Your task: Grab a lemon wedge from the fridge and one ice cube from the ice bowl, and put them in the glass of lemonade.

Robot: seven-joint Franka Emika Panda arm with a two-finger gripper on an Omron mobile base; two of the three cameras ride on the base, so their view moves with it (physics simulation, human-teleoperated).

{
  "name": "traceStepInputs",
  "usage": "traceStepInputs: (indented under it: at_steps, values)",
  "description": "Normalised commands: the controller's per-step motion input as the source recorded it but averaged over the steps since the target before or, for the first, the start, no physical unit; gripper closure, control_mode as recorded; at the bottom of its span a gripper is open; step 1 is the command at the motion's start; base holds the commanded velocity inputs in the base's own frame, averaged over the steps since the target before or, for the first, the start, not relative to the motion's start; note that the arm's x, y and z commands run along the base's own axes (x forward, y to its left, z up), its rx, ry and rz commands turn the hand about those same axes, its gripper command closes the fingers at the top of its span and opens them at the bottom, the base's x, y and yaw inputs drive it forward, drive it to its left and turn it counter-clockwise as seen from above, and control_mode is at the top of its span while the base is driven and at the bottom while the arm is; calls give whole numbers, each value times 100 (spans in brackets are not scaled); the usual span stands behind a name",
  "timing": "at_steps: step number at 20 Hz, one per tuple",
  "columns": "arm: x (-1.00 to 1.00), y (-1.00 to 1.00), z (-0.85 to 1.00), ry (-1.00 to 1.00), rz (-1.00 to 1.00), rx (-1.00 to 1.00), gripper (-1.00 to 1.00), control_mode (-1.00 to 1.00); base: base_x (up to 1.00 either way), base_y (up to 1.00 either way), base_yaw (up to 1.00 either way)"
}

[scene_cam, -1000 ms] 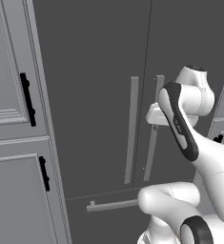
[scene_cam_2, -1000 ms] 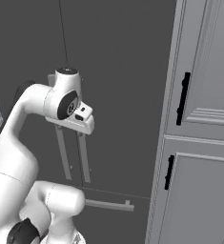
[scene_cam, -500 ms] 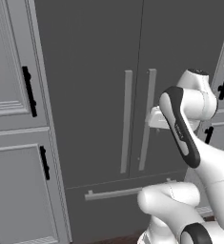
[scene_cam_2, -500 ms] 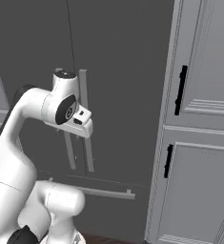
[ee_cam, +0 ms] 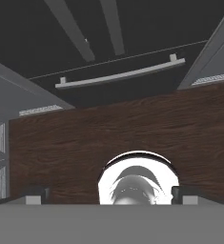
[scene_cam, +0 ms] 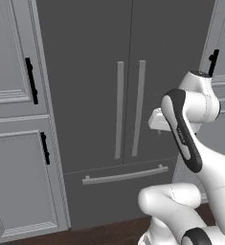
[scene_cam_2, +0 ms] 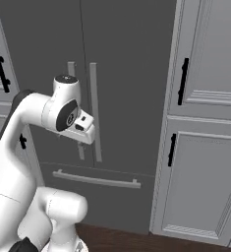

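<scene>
I face the closed fridge [scene_cam: 128, 95], my gripper [ee_cam: 108, 195] wide open and empty. Next I must reach its right door handle [scene_cam: 138, 107].

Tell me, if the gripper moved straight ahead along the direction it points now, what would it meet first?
Probably the dark wooden floor in front of the fridge. The open gripper looks down at it; the fridge's drawer handle lies further on. Depth is unclear.

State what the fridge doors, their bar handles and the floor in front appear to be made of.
The fridge doors: flat dark grey, matte, probably painted metal; no grain or reflections. Bar handles: pale grey, smooth, likely brushed metal, lighter than the doors. Floor: dark brown wood look, with visible streaked grain. All is rendered, so materials are guesses.
</scene>
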Motion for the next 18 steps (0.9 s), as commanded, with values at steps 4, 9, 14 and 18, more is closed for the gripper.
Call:
traceStepInputs:
  at_steps: [4, 9, 14, 18]
  values:
    - [0, 0, 0, 0, 0, 0, -100, 100, -25, 0, 0]
    - [0, 0, 0, 0, 0, 0, -100, 100, -5, 1, -20]
    - [0, 0, 0, 0, 0, 0, -100, 100, 0, 12, -67]
    - [0, 0, 0, 0, 0, 0, -100, 100, -4, 27, -79]
